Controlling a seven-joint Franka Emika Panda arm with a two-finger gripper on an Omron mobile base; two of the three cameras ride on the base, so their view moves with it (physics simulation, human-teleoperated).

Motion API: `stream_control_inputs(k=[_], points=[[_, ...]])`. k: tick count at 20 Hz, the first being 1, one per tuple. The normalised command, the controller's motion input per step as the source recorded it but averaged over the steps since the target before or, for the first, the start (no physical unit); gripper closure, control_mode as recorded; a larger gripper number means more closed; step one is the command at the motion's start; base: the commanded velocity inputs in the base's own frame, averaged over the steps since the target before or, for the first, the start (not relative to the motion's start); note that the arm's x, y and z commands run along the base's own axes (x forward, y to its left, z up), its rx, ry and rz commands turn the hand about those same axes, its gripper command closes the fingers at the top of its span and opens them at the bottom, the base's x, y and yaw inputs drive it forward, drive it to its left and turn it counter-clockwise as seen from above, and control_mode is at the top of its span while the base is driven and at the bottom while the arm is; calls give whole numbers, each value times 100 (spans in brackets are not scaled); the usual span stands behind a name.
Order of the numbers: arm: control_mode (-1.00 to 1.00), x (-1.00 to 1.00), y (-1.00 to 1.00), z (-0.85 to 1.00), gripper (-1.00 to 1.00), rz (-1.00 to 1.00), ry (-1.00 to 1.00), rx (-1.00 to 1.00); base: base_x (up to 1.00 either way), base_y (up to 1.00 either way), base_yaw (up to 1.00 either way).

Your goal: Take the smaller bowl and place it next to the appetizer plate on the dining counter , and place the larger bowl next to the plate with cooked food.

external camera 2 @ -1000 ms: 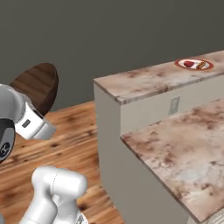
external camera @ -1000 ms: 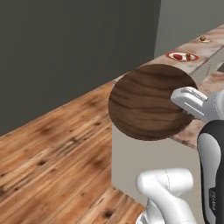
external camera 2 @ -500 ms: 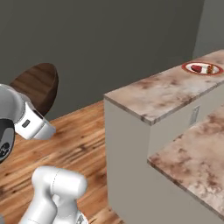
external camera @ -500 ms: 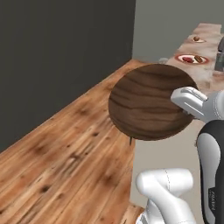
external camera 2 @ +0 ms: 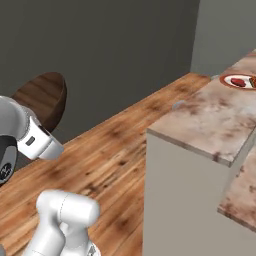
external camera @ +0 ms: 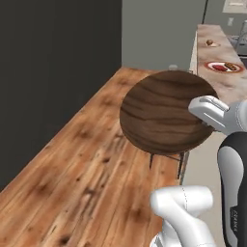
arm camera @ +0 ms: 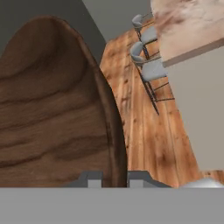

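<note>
The gripper (arm camera: 112, 177) clamps the rim of the larger bowl (external camera: 166, 112), carried on edge above the wood floor (external camera: 87, 159) (likely for transport) toward the dining counter (external camera 2: 210, 120) ahead.

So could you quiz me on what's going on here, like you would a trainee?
1. True or false: the larger bowl rests flat on the dining counter.
2. What does the pincer grip? A) a red bowl B) the wooden bowl's rim C) a stool leg
3. Fill in: the floor under the raised bowl is made of ____ planks.

Key: 1 false, it is held tilted in the air over the floor. 2 B. 3 wooden.
</note>
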Motion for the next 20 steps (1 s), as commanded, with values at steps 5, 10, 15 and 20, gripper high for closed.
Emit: stream_control_inputs(k=[5,10,15,20], points=[[100,0,0,0,100,0,0,0,54,89,-42],[100,0,0,0,100,0,0,0,51,74,-46],[100,0,0,0,100,0,0,0,46,36,-48],[100,0,0,0,100,0,0,0,52,15,-50]])
